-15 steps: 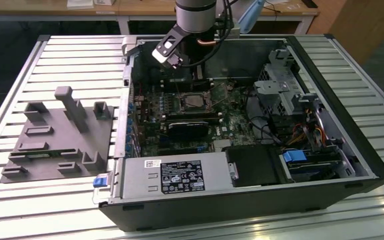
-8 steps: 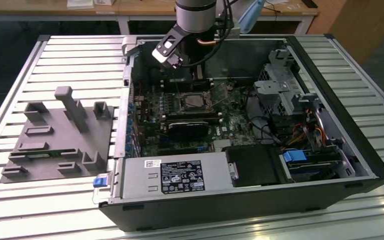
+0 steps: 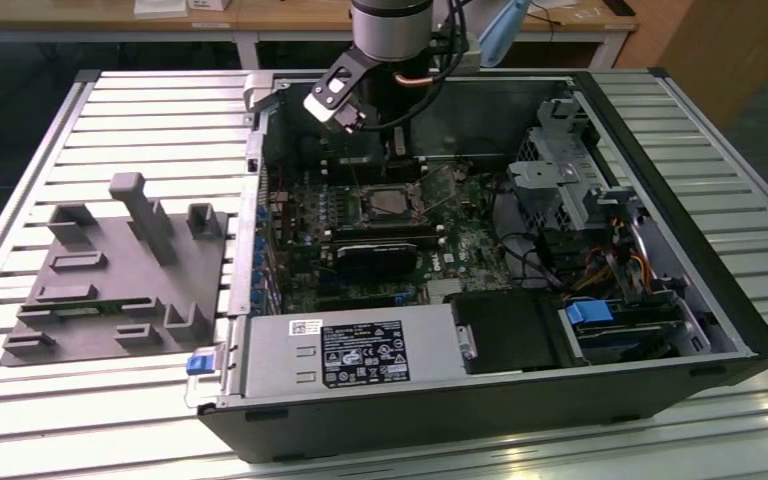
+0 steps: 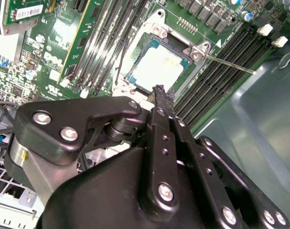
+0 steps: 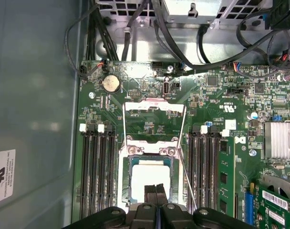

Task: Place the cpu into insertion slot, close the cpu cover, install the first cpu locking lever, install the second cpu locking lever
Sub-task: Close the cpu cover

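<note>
The cpu lies flat in the insertion slot, its silver top showing bright in both wrist views. The cpu cover is swung open and lies back on the board beyond the slot. One thin locking lever juts out free beside the slot. My gripper is shut with nothing in it. Its black fingertips hover at the edge of the cpu. In the exterior view the arm reaches down into the open case, with the gripper just behind the slot.
Long black memory slots flank the socket on both sides. A finned heatsink and cable bundles lie nearby. The case wall stands close. A grey fixture plate sits outside the case on the exterior view's left.
</note>
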Robot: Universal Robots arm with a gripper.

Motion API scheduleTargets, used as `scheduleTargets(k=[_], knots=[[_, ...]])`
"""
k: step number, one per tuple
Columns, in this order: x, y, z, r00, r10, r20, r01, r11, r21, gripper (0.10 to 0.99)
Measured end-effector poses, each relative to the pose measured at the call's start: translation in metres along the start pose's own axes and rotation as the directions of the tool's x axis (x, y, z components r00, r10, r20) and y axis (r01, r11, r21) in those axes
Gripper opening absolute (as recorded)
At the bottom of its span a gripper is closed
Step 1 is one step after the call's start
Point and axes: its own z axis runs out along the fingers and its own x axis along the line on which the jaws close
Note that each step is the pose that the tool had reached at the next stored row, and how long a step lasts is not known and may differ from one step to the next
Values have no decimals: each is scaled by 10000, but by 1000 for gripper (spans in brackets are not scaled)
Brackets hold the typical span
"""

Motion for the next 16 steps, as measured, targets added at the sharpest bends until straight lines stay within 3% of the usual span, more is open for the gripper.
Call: scheduleTargets(k=[7,16], knots=[[0,18,-1,10000,0,3,0,10000,2,102],[-1,180,14,10000,0,1,0,10000,1,102]])
